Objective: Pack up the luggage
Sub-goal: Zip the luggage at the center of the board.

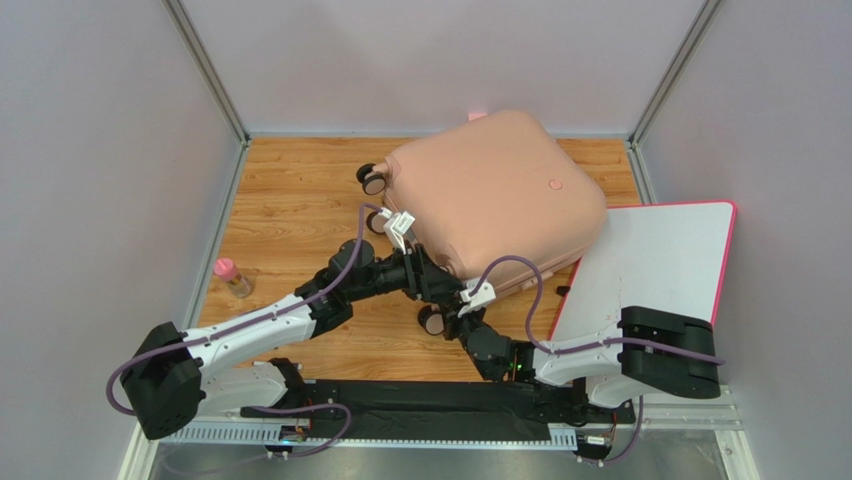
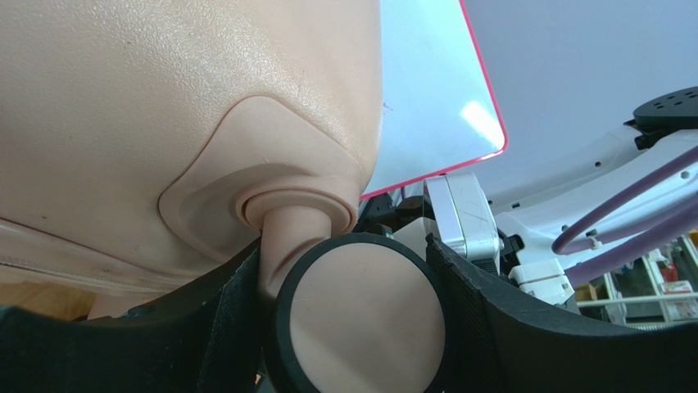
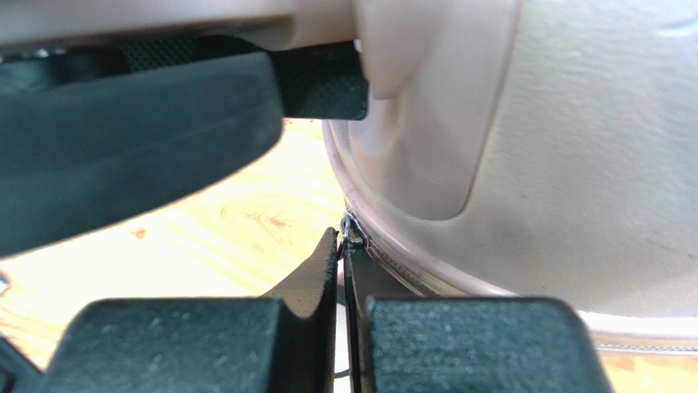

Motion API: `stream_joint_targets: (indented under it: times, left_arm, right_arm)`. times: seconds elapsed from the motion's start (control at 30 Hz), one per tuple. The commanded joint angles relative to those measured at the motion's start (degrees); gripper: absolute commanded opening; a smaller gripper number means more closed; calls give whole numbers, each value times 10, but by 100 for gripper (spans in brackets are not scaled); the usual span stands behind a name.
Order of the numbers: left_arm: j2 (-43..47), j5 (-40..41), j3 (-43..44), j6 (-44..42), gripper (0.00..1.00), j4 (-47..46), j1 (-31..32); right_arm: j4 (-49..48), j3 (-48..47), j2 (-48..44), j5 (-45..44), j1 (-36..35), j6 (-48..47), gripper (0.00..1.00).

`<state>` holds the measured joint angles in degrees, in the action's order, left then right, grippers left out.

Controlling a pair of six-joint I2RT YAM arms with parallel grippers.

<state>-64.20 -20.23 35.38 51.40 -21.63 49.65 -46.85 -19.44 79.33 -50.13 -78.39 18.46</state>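
The pale pink luggage lies shut on the wooden floor, its round emblem facing up. My left gripper is at its near corner. In the left wrist view the left gripper has its fingers closed on either side of a caster wheel under the shell. My right gripper is just below that corner. In the right wrist view the right gripper is pinched shut on the small metal zipper pull at the luggage seam.
A flat white board with a pink rim lies to the right, partly under the luggage, and shows in the left wrist view. A small pink-capped bottle stands at the left. Another caster wheel sticks out at the far left corner. Grey walls enclose the floor.
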Motion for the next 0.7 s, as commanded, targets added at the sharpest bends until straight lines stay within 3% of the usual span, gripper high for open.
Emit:
stream_joint_targets:
  times: [0.0, 0.67]
  left_arm:
    - [22, -99, 8, 29, 0, -168, 53]
    - [-30, -10, -14, 4, 0, -208, 130]
  right_arm:
    - [-102, -1, -42, -12, -4, 47, 0]
    - [-17, 87, -131, -63, -4, 121, 0]
